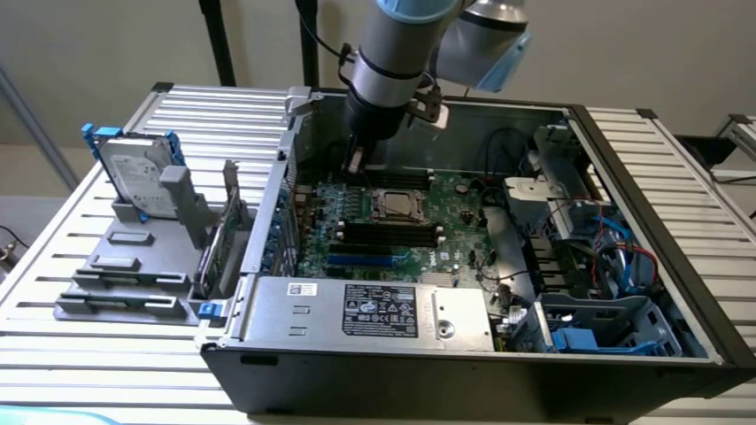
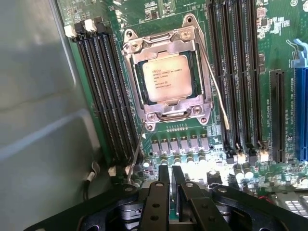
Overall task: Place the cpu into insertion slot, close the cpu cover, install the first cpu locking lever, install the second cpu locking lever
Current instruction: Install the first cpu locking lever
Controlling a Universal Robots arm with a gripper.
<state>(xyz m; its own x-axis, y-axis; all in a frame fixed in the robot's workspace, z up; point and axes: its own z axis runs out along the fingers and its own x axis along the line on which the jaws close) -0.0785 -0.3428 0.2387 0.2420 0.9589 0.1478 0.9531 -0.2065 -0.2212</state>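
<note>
The pincer [image 2: 170, 190] is set narrow, its two fingers almost together with nothing between them; in the exterior view the pincer [image 1: 354, 162] hangs inside the open computer case [image 1: 473, 372], which lies on the slatted bench [image 1: 106, 354], just off the socket toward the exterior view's left. The cpu [image 2: 166, 77] is seated flat in the insertion slot [image 2: 138, 79], printed face up. The cpu cover [image 2: 161, 42] appears to lie down over it, so that the chip shows through the square window. Both wire levers look unlatched: one lever [image 2: 214, 91] stands out slantwise beside the cover on the side of the near memory strips, and the other lever [image 2: 137, 149] runs from the cover's corner toward the pincer, its free end close beside the fingers. Contact with that end cannot be confirmed. Judgement: placing and covering are done, and the step in hand is the first locking lever. This step calls for the closed fingertips to bear on the thin wire near its free end, press it down, then carry it sideways under its retaining hook without sliding off onto the memory strips [image 2: 103, 96]
</note>
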